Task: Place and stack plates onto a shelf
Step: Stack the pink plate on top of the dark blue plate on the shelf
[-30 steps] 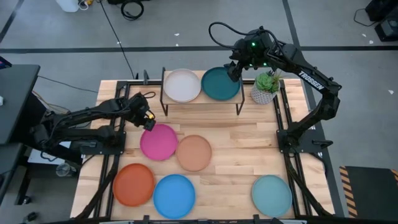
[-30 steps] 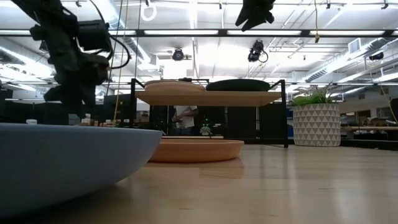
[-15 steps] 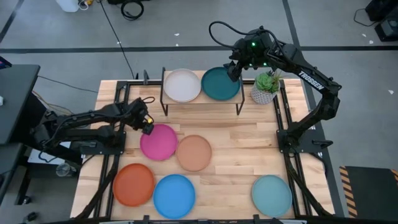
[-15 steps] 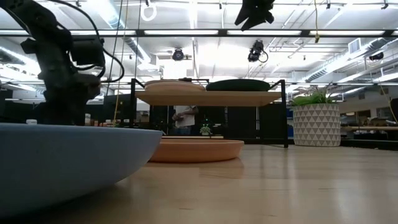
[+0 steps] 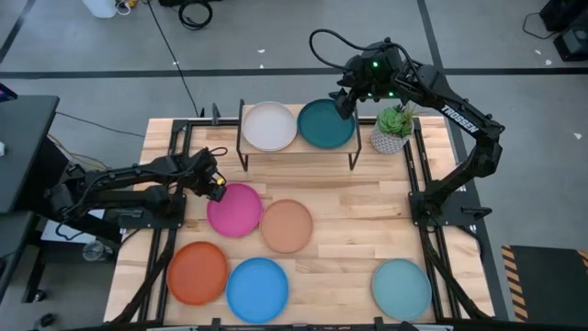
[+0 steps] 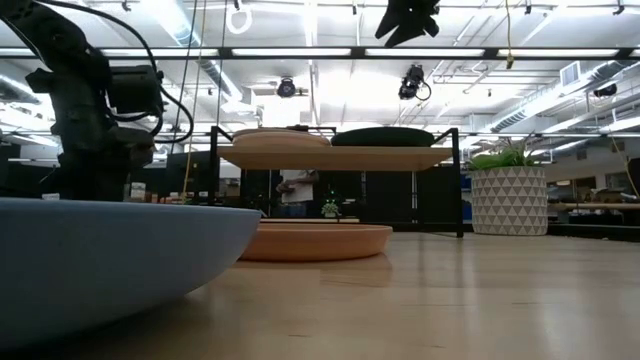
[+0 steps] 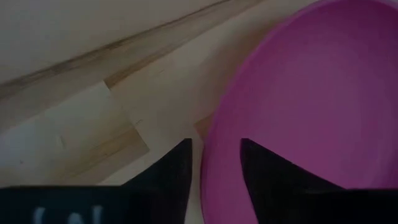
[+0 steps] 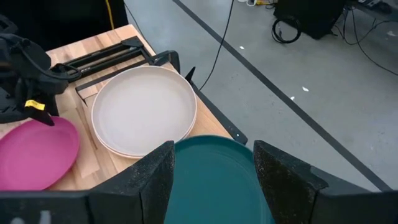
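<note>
Arms reach in from opposite sides of the slatted wooden table (image 5: 349,221): the left gripper (image 5: 215,188) is stretched low to the left rim of the round pink plate (image 5: 234,210), while the right gripper (image 5: 345,103) hangs high over the far right of the small shelf with a light wooden top and thin black legs (image 5: 296,152). The left wrist view alone shows the left fingers (image 7: 171,177) spread apart with the pink plate's smooth rim (image 7: 211,149) running between them, not pinched. The right wrist view shows the right fingers (image 8: 152,177) spread wide above the dark teal plate (image 8: 214,180), holding nothing. On the shelf top, a cream plate (image 5: 268,126) sits left of the dark teal one, rims nearly touching; the right wrist view reveals a second plate edge under the cream plate. On the table lie the tan plate (image 5: 287,225) touching the pink plate's right side, the orange plate (image 5: 197,272) and blue plate (image 5: 257,290) at the near left, and the light teal plate (image 5: 401,287) near right. A potted green plant in a patterned white pot (image 5: 390,131) stands right of the shelf.
</note>
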Robot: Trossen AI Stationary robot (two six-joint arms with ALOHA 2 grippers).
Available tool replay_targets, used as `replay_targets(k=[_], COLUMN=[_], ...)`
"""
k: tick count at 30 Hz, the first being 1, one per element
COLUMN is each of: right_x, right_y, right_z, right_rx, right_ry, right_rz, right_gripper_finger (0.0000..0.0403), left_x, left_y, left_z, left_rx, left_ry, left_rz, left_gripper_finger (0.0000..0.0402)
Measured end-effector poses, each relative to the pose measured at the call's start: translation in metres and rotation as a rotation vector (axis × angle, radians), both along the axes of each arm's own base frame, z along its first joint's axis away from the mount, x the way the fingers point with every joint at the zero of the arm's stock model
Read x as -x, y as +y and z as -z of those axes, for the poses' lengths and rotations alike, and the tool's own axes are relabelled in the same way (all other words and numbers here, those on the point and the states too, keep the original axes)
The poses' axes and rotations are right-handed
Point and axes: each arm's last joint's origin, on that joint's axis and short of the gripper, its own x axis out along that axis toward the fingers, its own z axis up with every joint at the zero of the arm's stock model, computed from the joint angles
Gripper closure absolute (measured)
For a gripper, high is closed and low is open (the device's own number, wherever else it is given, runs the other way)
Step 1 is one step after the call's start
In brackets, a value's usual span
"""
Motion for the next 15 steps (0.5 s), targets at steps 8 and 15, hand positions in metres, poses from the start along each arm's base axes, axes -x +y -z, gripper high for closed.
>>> replay_targets(k=[8,15], right_x=[0.0,-0.0006], right_y=[0.0,-0.0004], right_z=[0.0,-0.001], right_rx=[0.0,0.007], right_ry=[0.0,-0.011], right_rz=[0.0,0.0], right_gripper_finger=[0.0179,0.0179], left_x=[0.0015,0.0042], left_y=[0.0,0.0021], left_z=[0.0015,-0.0055], left_rx=[0.011,0.077], left_ry=[0.026,0.045], left_rz=[-0.022,-0.088], left_gripper_finger=[0.0385,0.0387])
